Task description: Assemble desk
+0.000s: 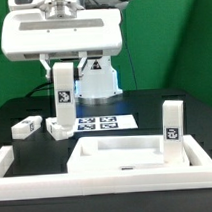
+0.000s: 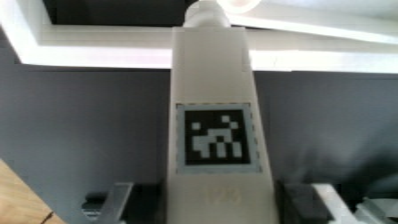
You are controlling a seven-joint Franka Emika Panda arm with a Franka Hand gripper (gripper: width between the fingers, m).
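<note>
Smooth matt white plastic leg [image 2: 214, 85]

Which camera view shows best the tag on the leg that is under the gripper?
The wrist view: the tag faces the camera, large and central on the leg. The exterior view shows another tag, on the leg's opposite side, only small, its pattern unreadable.

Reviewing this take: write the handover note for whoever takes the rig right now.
Gripper: fingers flank an upright white square block leg and clamp it.
Parts: the white rimmed rectangular top panel lies flat at the front, inside the white border bars. A second leg stands at the exterior view's right. A third leg lies at the exterior view's left.
Done: one leg looks fitted to the panel.
Left: fit the other three legs.
</note>
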